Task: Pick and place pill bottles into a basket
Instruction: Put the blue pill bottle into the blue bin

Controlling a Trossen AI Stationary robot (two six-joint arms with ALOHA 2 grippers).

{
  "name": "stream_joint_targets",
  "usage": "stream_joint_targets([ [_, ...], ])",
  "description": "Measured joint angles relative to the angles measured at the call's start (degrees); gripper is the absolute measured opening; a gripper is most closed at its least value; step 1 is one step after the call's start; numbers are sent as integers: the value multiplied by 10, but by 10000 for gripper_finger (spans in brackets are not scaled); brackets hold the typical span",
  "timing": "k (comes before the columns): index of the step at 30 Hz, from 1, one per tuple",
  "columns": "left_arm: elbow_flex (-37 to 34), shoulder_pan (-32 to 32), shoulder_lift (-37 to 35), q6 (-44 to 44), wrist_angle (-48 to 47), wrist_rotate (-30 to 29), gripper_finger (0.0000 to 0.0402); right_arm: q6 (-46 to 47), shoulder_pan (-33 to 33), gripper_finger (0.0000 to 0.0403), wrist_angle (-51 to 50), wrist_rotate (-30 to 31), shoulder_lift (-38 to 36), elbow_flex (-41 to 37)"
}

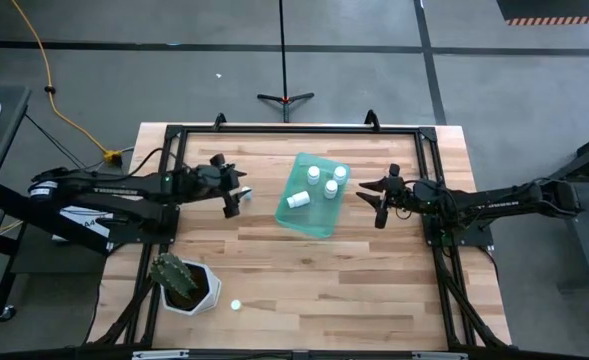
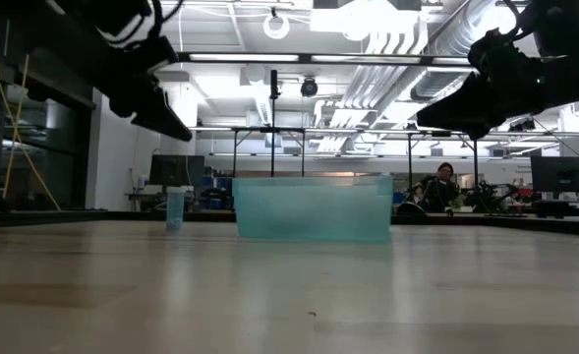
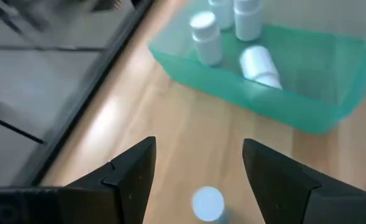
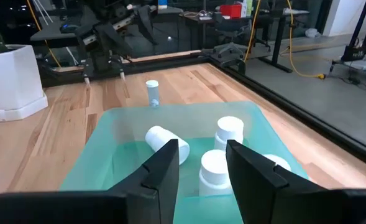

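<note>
pill bottle: upright beside basket, under open left claw; likely light, rigid, slippery; grip body below cap. right claw open, empty.

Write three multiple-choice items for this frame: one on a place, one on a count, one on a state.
1. Where does the pill bottle below the left gripper stand?
A. in the basket
B. on the table beside the basket
C. in the cactus pot

2. How many pill bottles are in the basket?
A. four
B. one
C. seven

3. How does the bottle at the basket's left side sit?
A. upright
B. on its side
C. held by the right gripper

Key: 1 B, the bottle on the table shows between the open fingers, outside the basket. 2 A, the high view shows four. 3 B, it lies flat; the right gripper is open and empty.
</note>
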Motion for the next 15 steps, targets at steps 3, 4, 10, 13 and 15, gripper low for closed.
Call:
stream_joint_targets([
  [3,0,35,20,-8,-2,78,276,4,0,124,-7,0,0,0],
  [4,0,46,27,-10,-1,100,275,4,0,124,-7,0,0,0],
  [10,0,87,76,-11,-4,142,275,3,0,124,-7,0,0,0],
  [13,0,98,93,-10,-4,143,275,2,0,124,-7,0,0,0],
  [15,0,102,101,-10,-4,143,276,2,0,124,-7,0,0,0],
])
